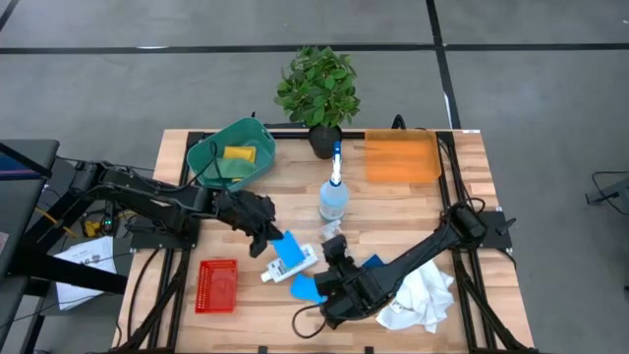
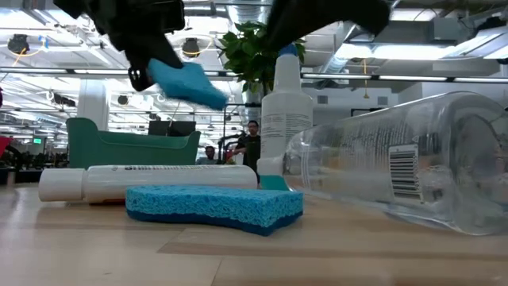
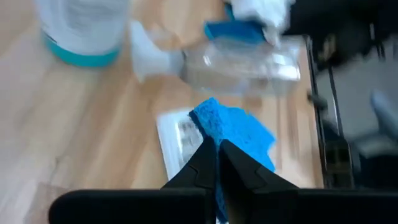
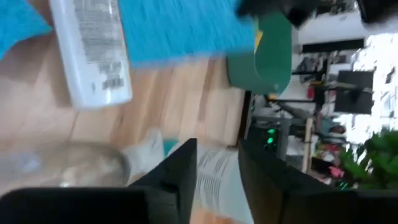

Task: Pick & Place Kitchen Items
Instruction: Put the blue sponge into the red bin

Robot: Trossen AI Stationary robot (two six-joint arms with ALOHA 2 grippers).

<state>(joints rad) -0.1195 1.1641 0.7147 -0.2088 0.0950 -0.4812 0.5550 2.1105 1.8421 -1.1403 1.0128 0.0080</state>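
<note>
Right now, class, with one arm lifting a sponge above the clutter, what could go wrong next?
1. The left fingers pinch only the blue sponge's edge; it may slip onto the white bottle below.
2. The right fingers, apart, hover well above the lying spray bottle; a nudge could roll it.

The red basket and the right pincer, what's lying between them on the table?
In the high view, a blue sponge lies on the wood between the red basket and the right pincer; the small white bottle sits just above that line.
</note>
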